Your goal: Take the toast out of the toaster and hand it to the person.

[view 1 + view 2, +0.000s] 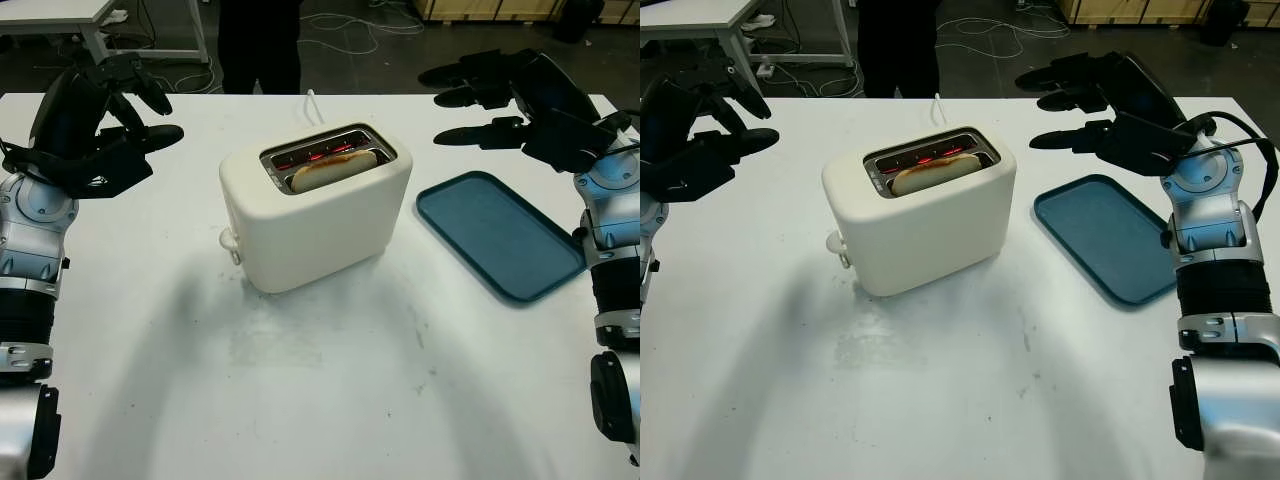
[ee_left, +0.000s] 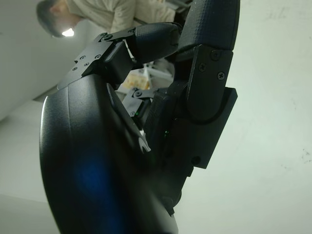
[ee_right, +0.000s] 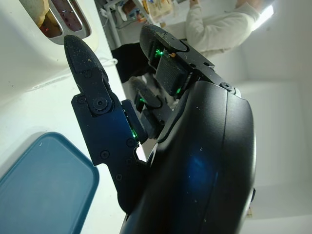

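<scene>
A cream toaster [image 1: 310, 210] stands in the middle of the white table. A slice of toast [image 1: 333, 170] sticks up from its near slot, and the far slot glows red inside. My left hand [image 1: 110, 125] hangs nearly closed above the table, well to the left of the toaster. My right hand [image 1: 1090, 105] is open, raised over the far right of the table, right of the toaster and behind the tray. A person [image 1: 259, 45] in dark trousers stands at the table's far edge, and a person in a light top [image 3: 214, 27] appears in the right wrist view.
A blue tray [image 1: 500, 232] lies flat at the right of the toaster, holding nothing. The toaster's white cord [image 1: 310, 105] runs toward the far edge. Cables lie on the floor beyond the table, and another white table [image 1: 60, 15] stands at the back left.
</scene>
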